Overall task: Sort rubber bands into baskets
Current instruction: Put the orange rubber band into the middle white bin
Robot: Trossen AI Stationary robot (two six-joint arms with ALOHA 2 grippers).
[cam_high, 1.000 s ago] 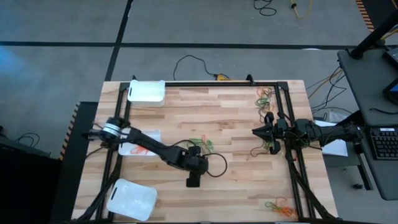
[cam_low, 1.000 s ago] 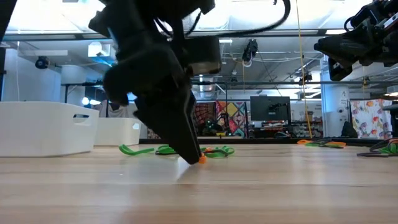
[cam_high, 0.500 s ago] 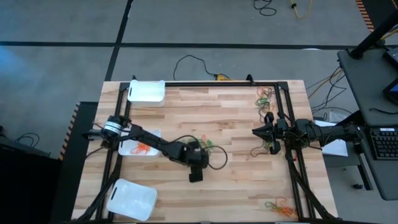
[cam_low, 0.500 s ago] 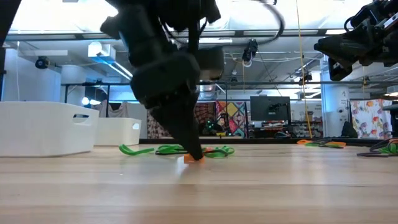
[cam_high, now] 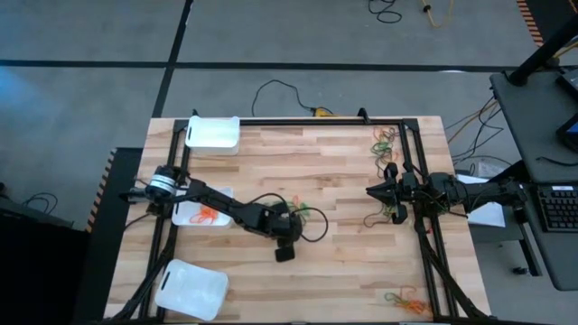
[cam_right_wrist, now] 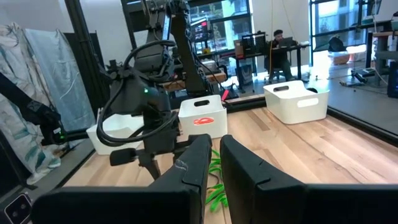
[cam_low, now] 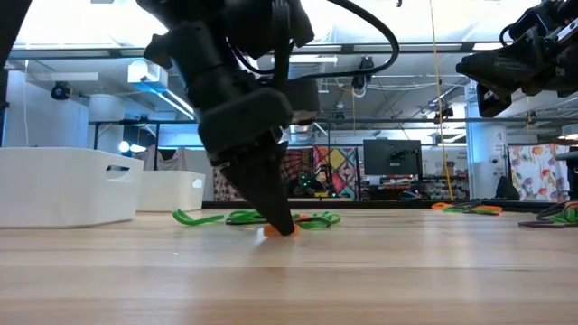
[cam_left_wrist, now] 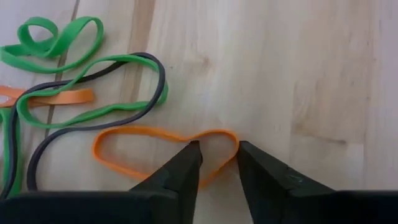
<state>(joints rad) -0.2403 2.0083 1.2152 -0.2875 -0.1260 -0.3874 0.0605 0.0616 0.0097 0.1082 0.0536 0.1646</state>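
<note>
Table: pale wooden butcher-block top (cam_high: 343,181), long glued strips with visible grain, a black metal frame along its edges.
Baskets: three shallow white plastic trays with rounded corners; one at the table's 11 o'clock corner (cam_high: 213,132), one at 9 o'clock (cam_high: 185,215) with orange bands inside, partly under the left arm, one at 7 o'clock (cam_high: 191,290).
Rubber bands: thin flat elastic loops. A mixed cluster (cam_high: 302,209) lies just at 9 o'clock of the table's centre; more lie at the 1 o'clock corner (cam_high: 386,140) and near 5 o'clock (cam_high: 405,301).
Orange band: a flattened, slightly heart-shaped loop (cam_left_wrist: 118,135) flat on the wood, just beside a tangle of green (cam_left_wrist: 56,40) and dark grey (cam_left_wrist: 157,78) bands.
Left gripper: (cam_left_wrist: 217,163) tips down on the table at the cluster; the arm stretches low from 9 o'clock, wrist tilted steeply so the fingers (cam_low: 275,213) taper to a point at the wood. The two dark fingers straddle the orange band's edge, a narrow gap between them, not yet clamped.
Right gripper: (cam_high: 370,190) held above the table at 3 o'clock, arm level, pointing toward centre; fingers (cam_right_wrist: 196,163) close together with a slim gap, nothing between them.
</note>
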